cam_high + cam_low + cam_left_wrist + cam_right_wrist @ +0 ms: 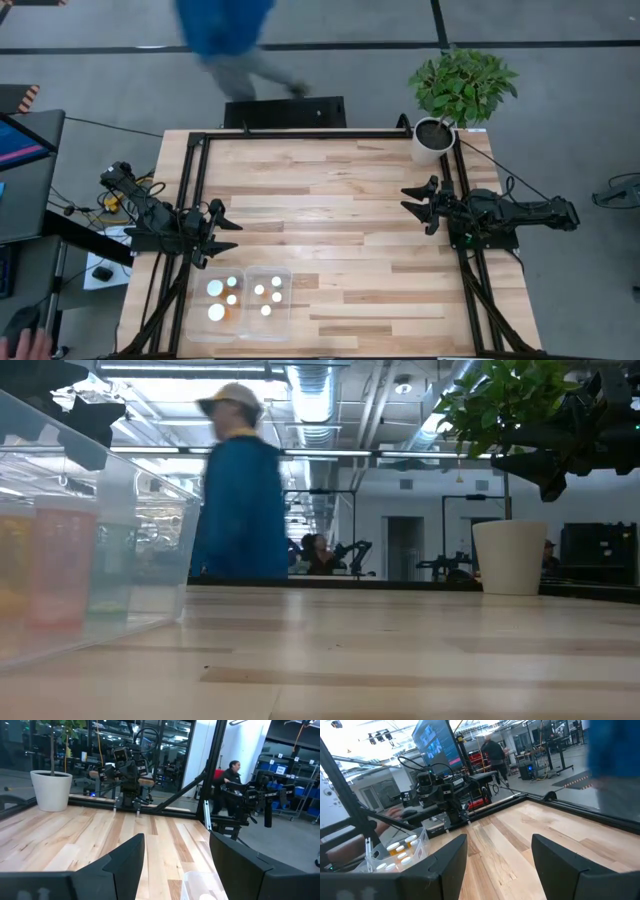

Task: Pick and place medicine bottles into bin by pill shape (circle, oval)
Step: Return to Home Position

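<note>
The left gripper [232,226] held its fingers spread and empty just beyond the bin [287,300]. The right gripper [412,208], likewise spread and empty, hung well apart from the bin across the table [340,170]. All the medicine bottles [216,289] stood inside the bin, four white caps to each compartment. They looked light, rigid and smooth, probably best pinched across the cap or the amber body. No label or writing on them could be read.
</note>
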